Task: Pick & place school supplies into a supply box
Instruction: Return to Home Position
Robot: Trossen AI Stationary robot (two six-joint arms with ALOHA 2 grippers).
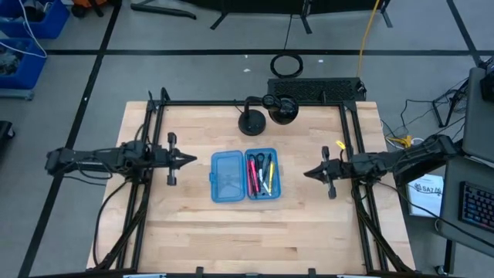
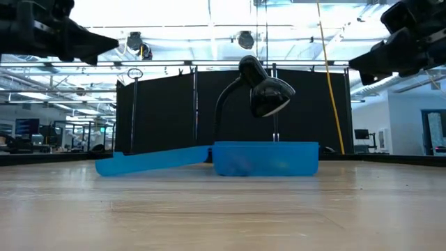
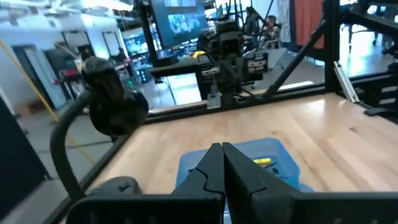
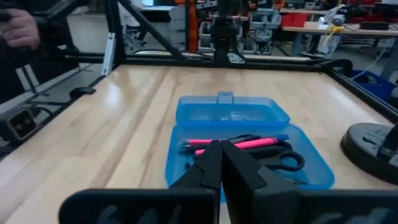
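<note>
Presently: supply box (image 1: 228, 177), open, holding pens (image 4: 239, 144), scissors (image 4: 287, 162); likely light, slippery, best held by its rim. Left gripper (image 1: 191, 160), right gripper (image 1: 307, 174) flank it, jaws closed, empty.

wooden table (image 1: 309, 232), open supply box (image 1: 228, 177), seemingly a lamp base (image 1: 252, 122) beyond

There is one supply box (image 1: 228, 176), opened into two halves, on one desk (image 1: 185, 232), along with one black lamp (image 1: 252, 122). The filled half holds one yellow pen (image 1: 270, 179), one pair of scissors (image 4: 287, 160) with black handles and at least one pink pen (image 1: 252, 176); the dark pens (image 4: 242, 137) overlap too closely to count. There are two grippers: the left gripper (image 1: 193, 160) and the right gripper (image 1: 306, 174).
</note>
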